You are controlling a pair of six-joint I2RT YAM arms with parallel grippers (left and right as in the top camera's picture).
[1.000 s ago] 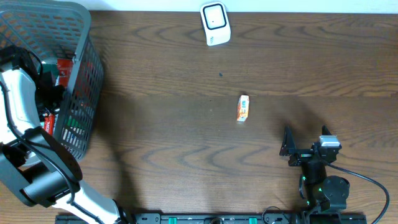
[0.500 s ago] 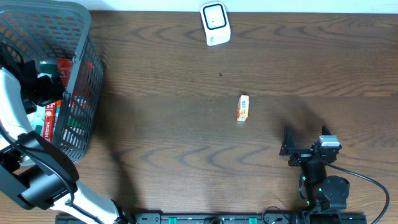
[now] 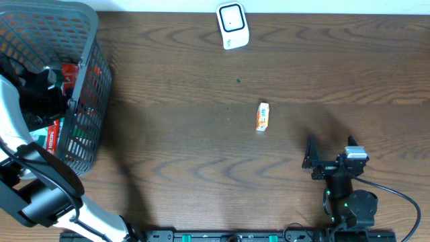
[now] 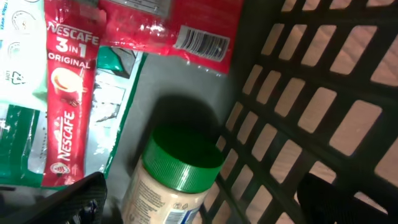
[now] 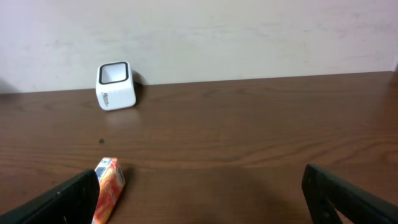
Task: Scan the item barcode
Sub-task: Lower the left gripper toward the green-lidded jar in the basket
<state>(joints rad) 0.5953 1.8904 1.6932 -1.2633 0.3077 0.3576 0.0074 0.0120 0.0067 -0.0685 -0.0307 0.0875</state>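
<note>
Both spread wide: left gripper (image 4: 208, 199) hangs inside the basket (image 3: 94, 40) above a jar (image 4: 180, 168), right gripper (image 5: 199, 193) parked well above the table.

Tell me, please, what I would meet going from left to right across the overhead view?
First the grey mesh basket, then the white scanner, the small orange carton, and the right gripper.
</note>
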